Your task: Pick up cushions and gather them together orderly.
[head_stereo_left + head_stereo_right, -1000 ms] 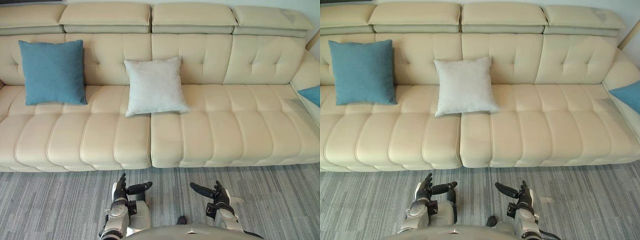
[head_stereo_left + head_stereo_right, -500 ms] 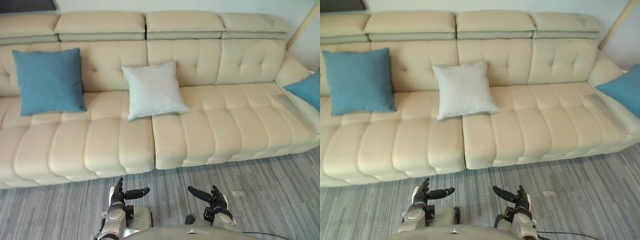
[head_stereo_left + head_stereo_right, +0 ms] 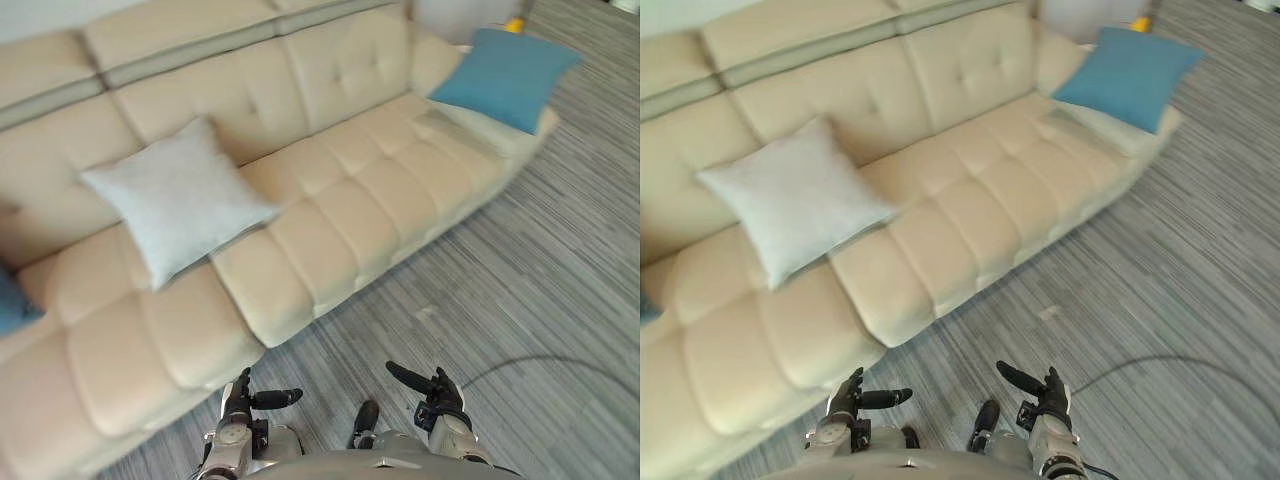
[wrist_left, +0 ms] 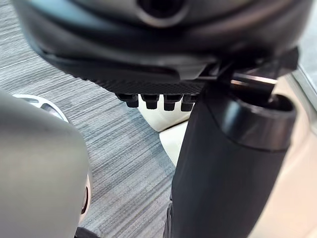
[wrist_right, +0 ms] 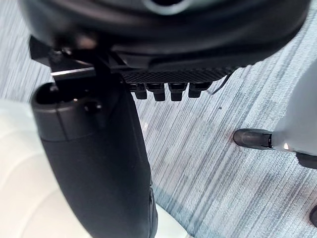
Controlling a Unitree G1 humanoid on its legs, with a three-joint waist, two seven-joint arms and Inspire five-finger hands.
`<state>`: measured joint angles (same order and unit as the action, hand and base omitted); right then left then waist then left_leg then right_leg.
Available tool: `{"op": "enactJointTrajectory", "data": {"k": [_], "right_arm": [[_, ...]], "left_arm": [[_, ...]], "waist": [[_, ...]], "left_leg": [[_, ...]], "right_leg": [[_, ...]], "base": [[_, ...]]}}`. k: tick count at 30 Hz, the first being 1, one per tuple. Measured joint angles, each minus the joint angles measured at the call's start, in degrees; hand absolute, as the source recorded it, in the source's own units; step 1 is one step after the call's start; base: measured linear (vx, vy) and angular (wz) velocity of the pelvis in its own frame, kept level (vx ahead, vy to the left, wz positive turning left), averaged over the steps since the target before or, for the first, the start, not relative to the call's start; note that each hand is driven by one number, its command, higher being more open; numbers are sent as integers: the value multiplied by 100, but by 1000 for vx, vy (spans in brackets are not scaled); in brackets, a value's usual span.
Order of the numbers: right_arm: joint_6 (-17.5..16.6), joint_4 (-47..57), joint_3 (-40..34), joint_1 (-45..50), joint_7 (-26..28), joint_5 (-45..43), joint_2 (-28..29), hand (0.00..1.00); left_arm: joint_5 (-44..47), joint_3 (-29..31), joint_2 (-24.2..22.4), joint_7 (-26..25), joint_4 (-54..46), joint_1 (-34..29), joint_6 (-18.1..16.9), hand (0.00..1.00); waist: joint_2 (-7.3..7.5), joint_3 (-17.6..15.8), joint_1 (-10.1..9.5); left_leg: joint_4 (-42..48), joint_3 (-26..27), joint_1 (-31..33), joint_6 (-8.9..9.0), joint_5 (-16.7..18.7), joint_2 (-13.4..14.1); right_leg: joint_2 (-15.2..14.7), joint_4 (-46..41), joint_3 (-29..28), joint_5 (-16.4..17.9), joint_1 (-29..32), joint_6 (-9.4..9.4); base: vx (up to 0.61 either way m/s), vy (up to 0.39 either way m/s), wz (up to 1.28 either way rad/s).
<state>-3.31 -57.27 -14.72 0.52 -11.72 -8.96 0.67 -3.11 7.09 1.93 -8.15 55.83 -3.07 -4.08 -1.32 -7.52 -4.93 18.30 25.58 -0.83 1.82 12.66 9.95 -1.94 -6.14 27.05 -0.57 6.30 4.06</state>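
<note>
Left eye view: white cushion [image 3: 175, 205] leaning mid-seat on the sofa [image 3: 340, 215], blue cushion [image 3: 505, 78] at its far right end, second blue cushion [image 3: 12, 300] at the left edge. Well apart, none gathered yet. Left robot hand [image 3: 240, 392] and right robot hand [image 3: 440, 390] low over the floor [image 3: 520, 300], fingers relaxed, empty.

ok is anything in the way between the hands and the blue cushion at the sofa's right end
Nothing visible does. The left hand and right hand are both open, low over the carpet. Just carpet and the sofa seat lie between them and the blue cushion, which rests on the sofa's right end.
</note>
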Motion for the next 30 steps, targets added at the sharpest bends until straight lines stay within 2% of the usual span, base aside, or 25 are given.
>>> {"op": "enactJointTrajectory", "data": {"k": [2,3,4,5,6,8,9,10,11,12,13,14,16,17,19,20,21,22,23,24,25,26,27,28,30], "right_arm": [[-1,-85,-5,68,-1,-5,-68,100],[12,-88,-72,139,-18,-9,-107,100],[12,-86,-76,147,-18,-9,-114,100],[3,-60,-91,174,-37,-12,-165,100],[-4,64,-90,274,-96,-14,-163,100],[-12,126,-90,300,-132,-14,-125,100],[-12,136,-90,295,-136,-15,-107,100],[-11,136,-94,288,-137,-15,-101,100],[-5,138,-111,287,-137,-16,-90,100],[1,157,-111,277,-147,-16,-75,100],[2,166,-109,270,-150,-16,-67,100],[2,184,-98,251,-161,-16,-46,100],[-1,195,-57,248,-170,-15,-31,100],[4,194,-14,263,-173,-15,-21,100],[16,196,-4,310,-173,-12,-2,100],[17,196,8,327,-172,-12,4,100],[18,201,27,448,-152,-1,45,100],[18,206,27,539,-113,3,144,100],[32,240,22,546,-94,1,179,100],[28,314,21,558,-75,30,190,100],[28,371,14,542,-63,86,188,100],[28,376,14,517,-52,115,176,100],[23,411,18,491,-16,115,153,100],[6,429,18,475,-4,117,150,100],[-16,405,18,381,4,237,140,100]], "left_arm": [[-1,-17,44,6,46,-15,-26,100],[10,49,19,25,24,22,-26,100],[11,54,14,27,14,24,-26,100],[15,83,-19,46,-86,19,-39,100],[12,114,-26,65,-199,0,-92,100],[26,115,-27,65,-335,-8,-97,100],[33,108,-38,66,-411,-2,-117,100],[35,113,-53,65,-479,6,-130,100],[37,114,-82,55,-544,6,-148,100],[38,141,-132,44,-589,-3,-149,100],[34,171,-145,46,-590,0,-146,100],[40,254,-183,54,-605,0,-149,100],[101,322,-230,46,-622,7,-156,100],[138,320,-248,54,-620,2,-165,100],[145,321,-256,61,-578,-48,-159,100],[147,329,-252,58,-574,-61,-159,100],[143,331,-236,55,-556,-104,-156,100],[131,326,-129,57,-510,-104,-153,100],[131,319,-87,54,-476,-104,-143,100],[134,295,-73,33,-428,-105,-125,100],[133,234,-57,35,-394,-106,-79,100],[133,200,-41,44,-367,-106,-66,100],[134,113,-31,12,-313,-108,-45,100],[135,70,-25,-7,-296,-111,-36,100],[139,30,-18,-27,-250,-119,-36,100]], "waist": [[-16,-40,4],[-58,-119,35],[-66,-135,38],[-113,-239,36],[-96,-308,6],[-41,-341,-19],[-14,-364,-71],[-3,-383,-94],[17,-407,-122],[16,-422,-140],[15,-423,-141],[17,-424,-169],[17,-424,-258],[0,-379,-323],[-53,-239,-344],[-26,-187,-350],[121,-68,-387],[325,48,-393],[377,76,-385],[387,73,-365],[392,57,-312],[396,40,-267],[338,-3,-191],[307,-26,-155],[263,-70,-84]], "left_leg": [[621,-118,128,4,2,194],[1949,-486,578,-20,-87,546],[2061,-522,612,-24,-111,577],[2872,-838,866,-131,-351,769],[3628,-1223,1169,-119,-208,762],[3913,-1560,1591,29,41,439],[3737,-1707,1790,55,157,196],[3562,-1763,1869,65,189,71],[3027,-1836,1975,83,203,-146],[2017,-1911,2028,103,186,-359],[1551,-2035,2049,106,157,-469],[780,-2239,2096,113,-12,-618],[25,-2350,2138,135,-288,-649],[-317,-2384,2150,179,-436,-603],[-223,-2457,2104,50,-728,-615],[-174,-2433,2049,19,-810,-657],[-25,-2255,1923,-48,-942,-767],[121,-2031,1763,-130,-777,-925],[176,-1900,1632,-197,-672,-961],[332,-1734,1373,-318,-408,-979],[401,-1676,1081,-386,-164,-1030],[410,-1667,900,-429,-58,-1055],[350,-1682,508,-450,92,-1052],[250,-1694,300,-462,123,-1031],[-248,-1666,-354,-458,122,-851]], "right_leg": [[90,-66,-326,172,33,14],[240,-82,-422,271,-118,57],[256,-83,-425,278,-151,60],[381,-98,-527,352,-349,128],[451,-244,-696,493,-446,229],[443,-336,-924,588,-468,306],[420,-324,-1045,594,-473,315],[405,-314,-1110,594,-488,314],[377,-264,-1198,596,-530,311],[362,-245,-1356,644,-577,269],[362,-240,-1439,671,-591,268],[358,-235,-1570,725,-603,241],[359,-246,-1794,835,-643,169],[362,-294,-2009,990,-673,59],[307,-457,-2348,1324,-822,-114],[260,-550,-2426,1421,-822,-169],[73,-905,-2604,1725,-814,-376],[-166,-1512,-2714,2015,-722,-651],[-306,-2075,-2729,2071,-541,-787],[-465,-3296,-2668,1891,-155,-1117],[-718,-4410,-2468,1644,214,-1308],[-866,-4869,-2301,1649,336,-1262],[-1102,-5381,-1909,1740,515,-1091],[-1191,-5424,-1690,1792,598,-1002],[-1217,-4659,-1066,1920,763,-782]], "base": [[77,-168,-84],[58,-214,-54],[59,-226,-43],[82,-150,-46],[89,-110,-62],[92,-51,-66],[86,-21,-58],[119,-2,-56],[175,44,-56],[199,62,-54],[244,84,-55],[250,92,-52],[253,94,-69],[365,134,-84],[520,196,-76],[513,196,-72],[637,216,-75],[534,172,-79],[531,183,-73],[415,161,-63],[617,210,-49],[600,157,-20],[479,93,-4],[468,44,-1],[461,-22,1]]}}
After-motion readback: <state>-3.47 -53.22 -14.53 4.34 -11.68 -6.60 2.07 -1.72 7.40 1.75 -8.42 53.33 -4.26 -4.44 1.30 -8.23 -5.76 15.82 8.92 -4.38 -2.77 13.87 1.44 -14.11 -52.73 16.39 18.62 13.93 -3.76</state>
